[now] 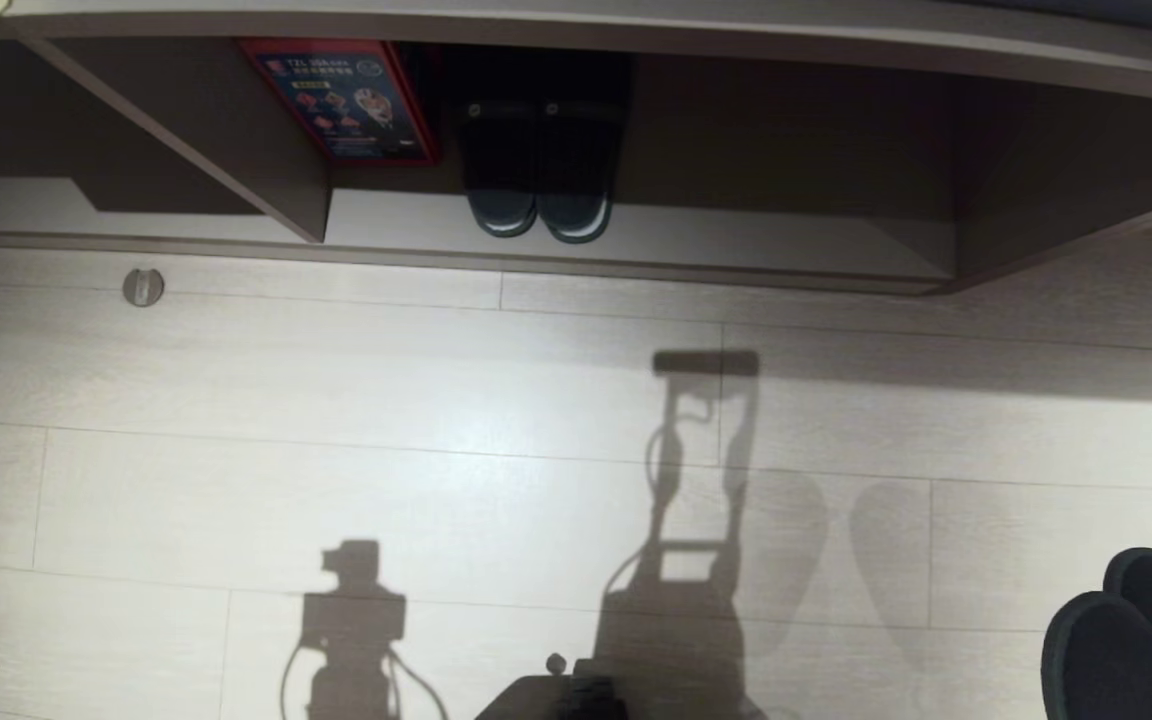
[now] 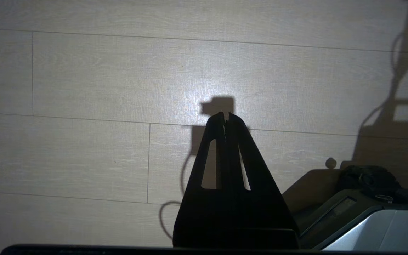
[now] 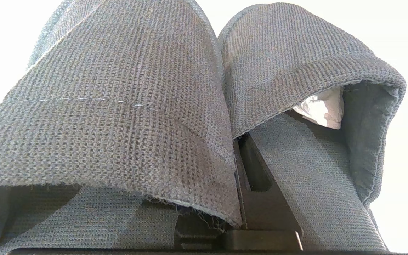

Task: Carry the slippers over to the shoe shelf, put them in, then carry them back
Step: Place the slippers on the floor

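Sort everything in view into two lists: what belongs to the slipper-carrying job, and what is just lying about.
Belongs to the job:
- grey-blue knit fabric slippers, clamped in the right gripper
- pale beige laminate shoe shelf, across the floor ahead

Just lying about:
- black slippers with pale edges, already in the shelf
- red printed box beside them
- round metal floor stop
- left gripper, shut, idle over the floor

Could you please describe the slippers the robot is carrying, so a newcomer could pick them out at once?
Facing the shoe shelf, look low on the robot's right: the slippers hang in the right gripper. They are plain grey-blue knit, unlike the black pair with pale edges in the shelf.
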{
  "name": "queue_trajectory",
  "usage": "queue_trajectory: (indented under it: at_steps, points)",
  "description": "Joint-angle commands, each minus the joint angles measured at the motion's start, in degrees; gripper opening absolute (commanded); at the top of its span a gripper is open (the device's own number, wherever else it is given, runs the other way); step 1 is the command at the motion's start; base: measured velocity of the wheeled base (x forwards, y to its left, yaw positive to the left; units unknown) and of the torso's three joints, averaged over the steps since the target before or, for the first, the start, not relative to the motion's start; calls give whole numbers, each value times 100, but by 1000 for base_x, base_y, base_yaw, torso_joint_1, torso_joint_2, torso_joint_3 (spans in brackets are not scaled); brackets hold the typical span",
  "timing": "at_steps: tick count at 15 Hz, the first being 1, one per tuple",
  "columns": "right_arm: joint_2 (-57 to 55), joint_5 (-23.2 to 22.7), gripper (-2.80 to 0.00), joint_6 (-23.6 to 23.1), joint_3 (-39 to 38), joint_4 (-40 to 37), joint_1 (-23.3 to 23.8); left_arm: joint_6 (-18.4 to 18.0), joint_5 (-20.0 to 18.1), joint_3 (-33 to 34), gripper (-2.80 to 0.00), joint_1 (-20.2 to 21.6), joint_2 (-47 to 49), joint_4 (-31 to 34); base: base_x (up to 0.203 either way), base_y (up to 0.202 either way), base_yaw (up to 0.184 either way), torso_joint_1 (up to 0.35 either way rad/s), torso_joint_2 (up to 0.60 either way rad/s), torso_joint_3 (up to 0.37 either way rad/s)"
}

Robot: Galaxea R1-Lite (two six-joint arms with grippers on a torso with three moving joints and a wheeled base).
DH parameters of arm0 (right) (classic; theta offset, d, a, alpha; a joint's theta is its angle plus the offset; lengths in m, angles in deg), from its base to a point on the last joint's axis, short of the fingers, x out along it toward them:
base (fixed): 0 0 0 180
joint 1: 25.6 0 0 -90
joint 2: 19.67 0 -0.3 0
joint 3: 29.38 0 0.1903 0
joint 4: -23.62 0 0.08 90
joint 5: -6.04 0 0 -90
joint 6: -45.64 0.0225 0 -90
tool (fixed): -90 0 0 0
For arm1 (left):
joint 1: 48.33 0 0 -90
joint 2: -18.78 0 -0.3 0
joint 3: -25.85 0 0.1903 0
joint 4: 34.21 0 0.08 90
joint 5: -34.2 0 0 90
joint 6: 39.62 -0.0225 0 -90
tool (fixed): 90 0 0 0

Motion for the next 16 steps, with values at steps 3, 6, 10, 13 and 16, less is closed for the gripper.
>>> queue_trajectory:
  at_steps: [3, 6, 10, 13, 16]
  points:
    - [-24, 2, -280, -2, 0, 4, -2, -2, 1, 0, -280, 4, 5, -4, 0, 0, 0, -1, 4, 199]
    - [-24, 2, -280, -1, -2, 4, -2, 6, 1, 0, -280, -1, 5, -4, 0, 0, 0, -1, 0, 204]
    - [-24, 2, -280, 6, 0, 4, -2, 6, 1, 0, -280, 3, 13, -4, 0, 0, 0, 5, 1, 200]
    - [-24, 2, -280, -2, 0, 4, -2, 6, 1, 0, -280, 4, 5, -4, 0, 0, 0, 1, 3, 206]
    - [-24, 2, -280, -2, -9, 4, -2, 6, 1, 0, -280, -5, 5, -4, 0, 0, 0, 0, 3, 201]
